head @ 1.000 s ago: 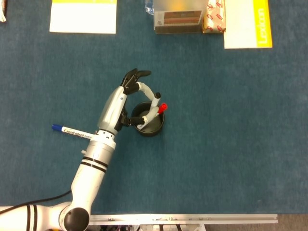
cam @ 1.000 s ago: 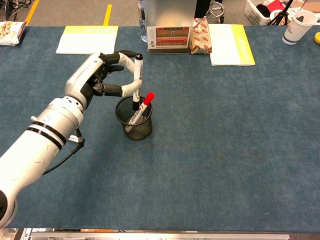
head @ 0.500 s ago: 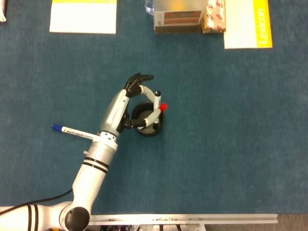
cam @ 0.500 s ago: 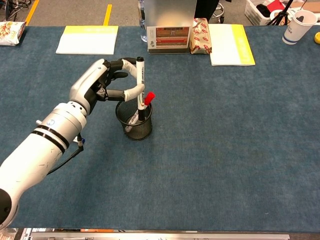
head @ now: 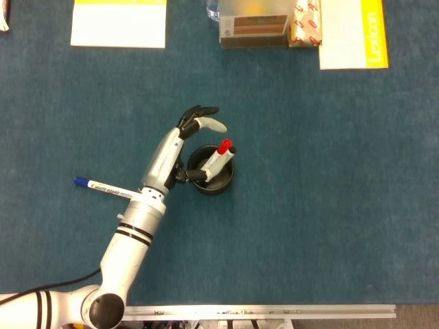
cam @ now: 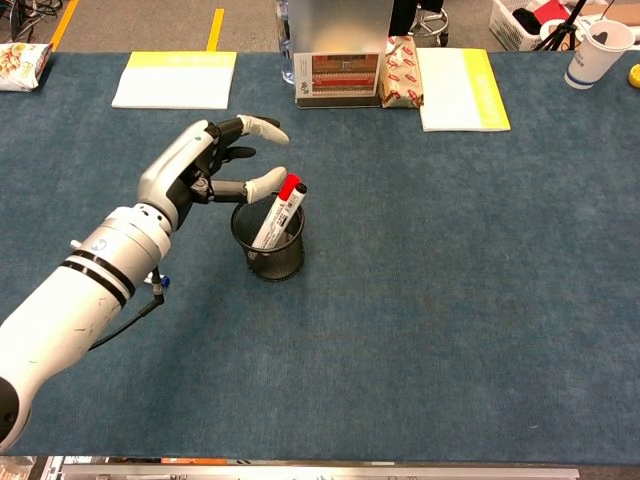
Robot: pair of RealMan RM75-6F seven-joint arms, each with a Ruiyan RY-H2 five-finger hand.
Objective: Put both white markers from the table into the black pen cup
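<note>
The black mesh pen cup (head: 223, 182) (cam: 268, 256) stands mid-table. Two white markers lean side by side in it: one with a red cap (head: 223, 146) (cam: 288, 185), one with a black cap (cam: 300, 189). My left hand (head: 184, 139) (cam: 213, 164) hovers just left of the cup's rim, fingers spread, holding nothing. A third white marker with a blue cap (head: 98, 186) lies flat on the table to the left, partly under my left forearm; only its blue tip (cam: 160, 283) shows in the chest view. My right hand shows in neither view.
A yellow-edged notepad (head: 119, 22) lies at the back left. A box (head: 253, 26), a snack packet (head: 307, 24) and a yellow booklet (head: 353, 33) line the back edge. A paper cup (cam: 596, 50) stands far back right.
My left hand brought the black-capped marker upright over the cup and let it go. It now leans in the cup beside the red-capped one, and the fingers have spread apart.
</note>
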